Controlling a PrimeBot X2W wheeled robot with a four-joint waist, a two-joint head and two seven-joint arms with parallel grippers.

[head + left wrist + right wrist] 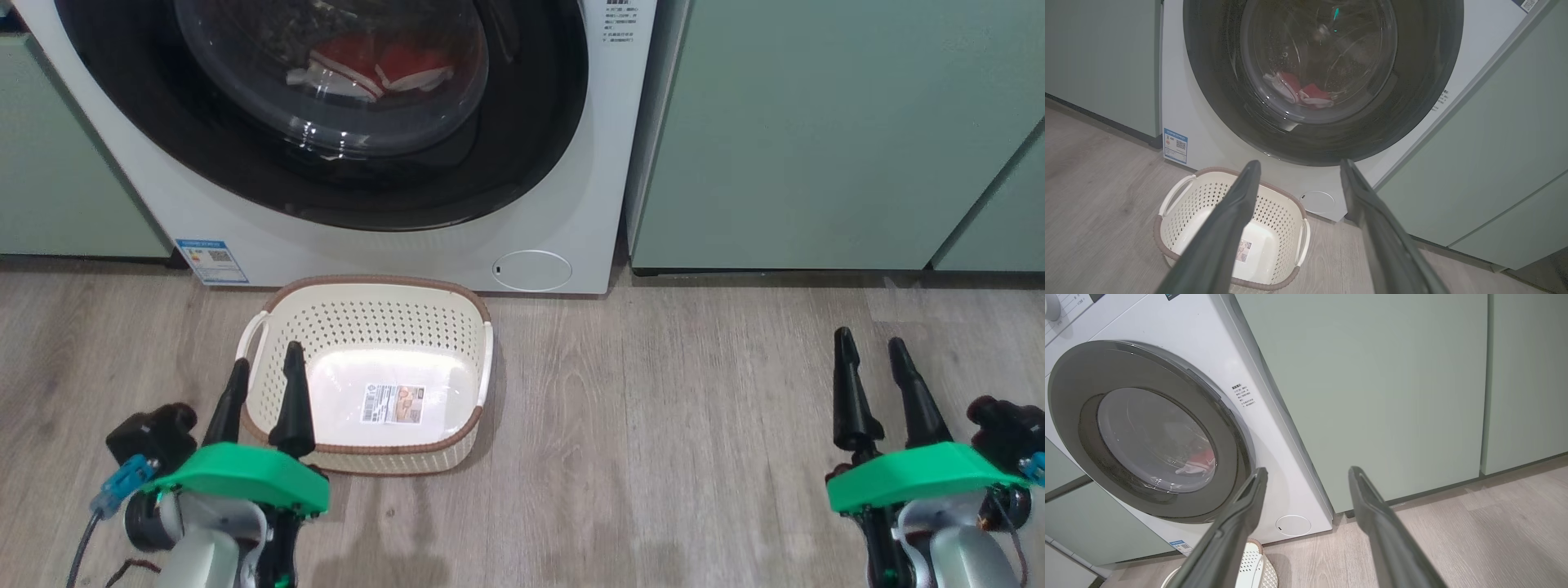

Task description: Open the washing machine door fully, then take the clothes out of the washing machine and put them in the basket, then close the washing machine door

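1. At lower left of the head view, left gripper [266,357] released: fingers spread apart, nothing between them, raised above the near left corner of the basket [367,327].
2. At lower right, right gripper [869,339] likewise spread and empty, over bare wooden floor [653,408], well apart from the basket.
3. Washing machine door [522,147] shut flat on the front of the washing machine [592,204].
4. Behind the door glass, low in the drum, the clothes [367,65]: red with white trim.
5. Basket upright on the floor, just in front of the washing machine and below the door, with a paper label [393,404] on its bottom.
6. Pale green cabinets [816,122] on both sides of the washing machine.
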